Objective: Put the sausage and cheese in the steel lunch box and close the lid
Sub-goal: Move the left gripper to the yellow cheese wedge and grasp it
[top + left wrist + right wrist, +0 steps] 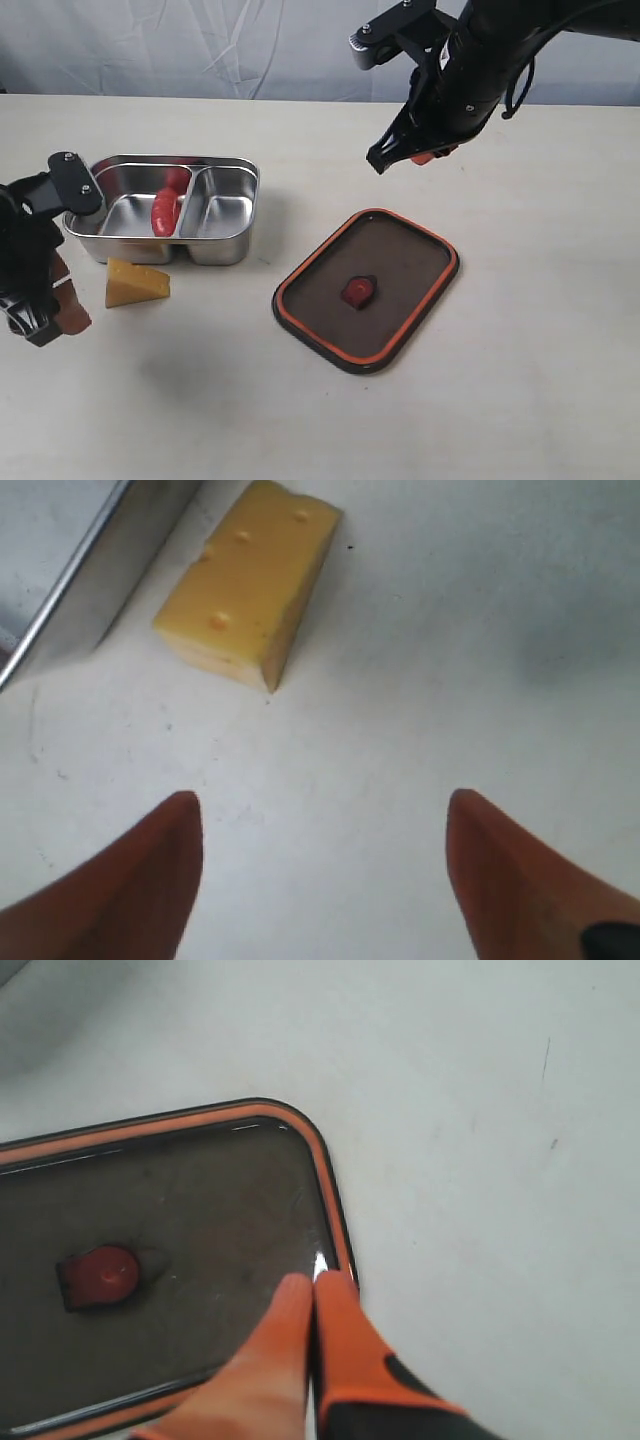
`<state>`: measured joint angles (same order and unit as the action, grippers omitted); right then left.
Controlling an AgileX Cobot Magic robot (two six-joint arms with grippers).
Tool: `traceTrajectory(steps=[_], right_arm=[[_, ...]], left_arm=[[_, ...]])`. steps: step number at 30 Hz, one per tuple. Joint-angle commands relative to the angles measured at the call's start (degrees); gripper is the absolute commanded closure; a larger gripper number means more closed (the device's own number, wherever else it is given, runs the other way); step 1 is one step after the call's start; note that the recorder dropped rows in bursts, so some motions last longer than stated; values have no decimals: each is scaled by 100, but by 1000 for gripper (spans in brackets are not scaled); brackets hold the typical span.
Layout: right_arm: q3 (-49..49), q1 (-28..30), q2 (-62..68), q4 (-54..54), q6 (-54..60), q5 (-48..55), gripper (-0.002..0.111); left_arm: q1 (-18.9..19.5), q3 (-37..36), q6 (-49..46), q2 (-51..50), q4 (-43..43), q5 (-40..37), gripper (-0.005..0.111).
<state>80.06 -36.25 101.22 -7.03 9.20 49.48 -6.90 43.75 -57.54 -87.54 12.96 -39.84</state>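
Observation:
The steel lunch box (225,171) stands at the left of the table, and the red sausage (164,210) lies in its left compartment. The yellow cheese (137,283) (250,580) rests on the table just in front of the box. My left gripper (62,318) (320,825) is open and empty, low over the table beside the cheese. The dark lid (400,262) (230,1210) lies flat at centre right, orange rim and red valve (358,291) facing up. My right gripper (432,155) (315,1285) is shut on nothing, held high above the lid's far side.
A corner of the box wall (90,590) shows next to the cheese in the left wrist view. A pale cloth backdrop (200,45) runs behind the table's far edge.

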Motion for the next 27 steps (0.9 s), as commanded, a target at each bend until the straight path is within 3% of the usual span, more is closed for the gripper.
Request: traceTrajectory(steps=[1, 5, 22, 27], right_arm=[[-3, 30, -45, -60, 3, -128, 109], [-3, 30, -45, -60, 3, -166, 109], [-3, 30, -45, -46, 3, -132, 109], [-3, 30, -45, -46, 3, -154, 109]], left_arm=[[-7, -216, -57, -104, 23, 529, 36], [-7, -293, -98, -129, 237, 1239, 36], [-7, -293, -196, -1052, 1060, 1815, 36], [-7, -293, -1548, -1157, 2323, 1827, 36]])
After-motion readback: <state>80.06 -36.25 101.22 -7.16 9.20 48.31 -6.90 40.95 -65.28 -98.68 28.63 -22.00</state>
